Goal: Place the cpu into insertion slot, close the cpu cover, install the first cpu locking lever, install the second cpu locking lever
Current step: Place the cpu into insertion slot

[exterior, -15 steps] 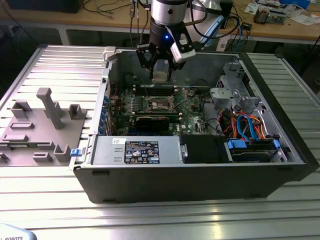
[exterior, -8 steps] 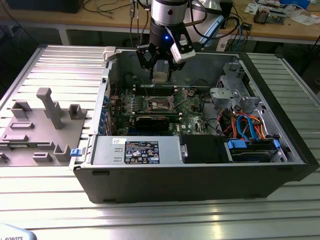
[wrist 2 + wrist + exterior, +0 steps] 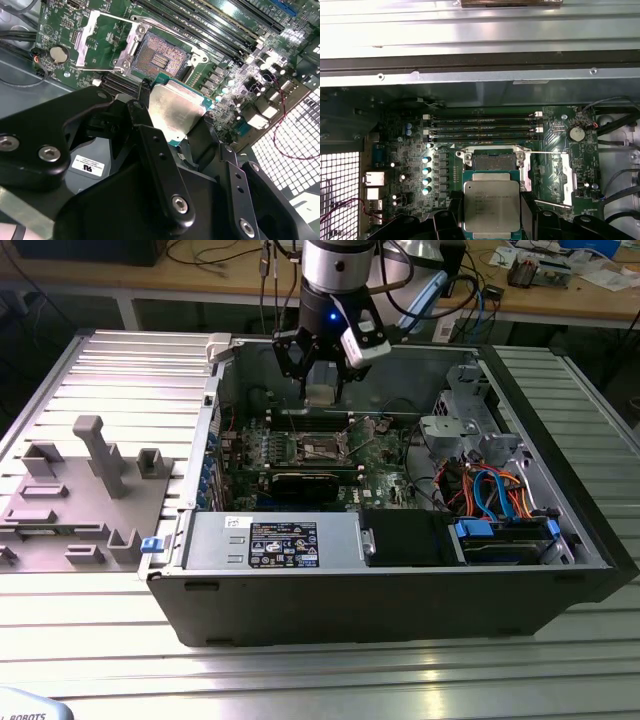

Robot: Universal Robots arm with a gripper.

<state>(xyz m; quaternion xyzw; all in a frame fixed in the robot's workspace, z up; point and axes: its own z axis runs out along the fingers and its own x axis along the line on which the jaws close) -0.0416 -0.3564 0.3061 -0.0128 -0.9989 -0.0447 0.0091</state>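
gripper (image 3: 321, 378): hangs inside the open computer case (image 3: 400, 595) near its far wall, jaws pinched on two opposite edges of the cpu.
cpu (image 3: 320, 395): held in the air above the motherboard (image 3: 385, 455), touching nothing but the black fingers (image 3: 155, 150). Its silvery face (image 3: 491, 200) lies flat in the first wrist view, and the thin green rim shows along its edges in the second wrist view.
insertion slot (image 3: 494, 161): on the far half of the board, under the cpu and apart from it, with open air between them. Its dark contact field is bare inside the silvery rim.
cpu cover (image 3: 95, 35): swung open to one side of the slot, so its window frames green board rather than the socket.
locking levers (image 3: 545, 152): two thin rods running past the cover's edges, raised off the slot's rim.
memory slots (image 3: 482, 125): long and parallel, just beside one edge of the slot.
room around the slot: a black expansion card (image 3: 300, 485) lies toward the case's near side, and the power supply (image 3: 270, 540) runs along the near wall. Cables and a drive cage (image 3: 460, 425) crowd the exterior view's right. Straight above the slot it is open.
table (image 3: 120, 370): slatted metal. A grey fixture block (image 3: 80, 490) sits by the edge at the exterior view's left, beside the case.
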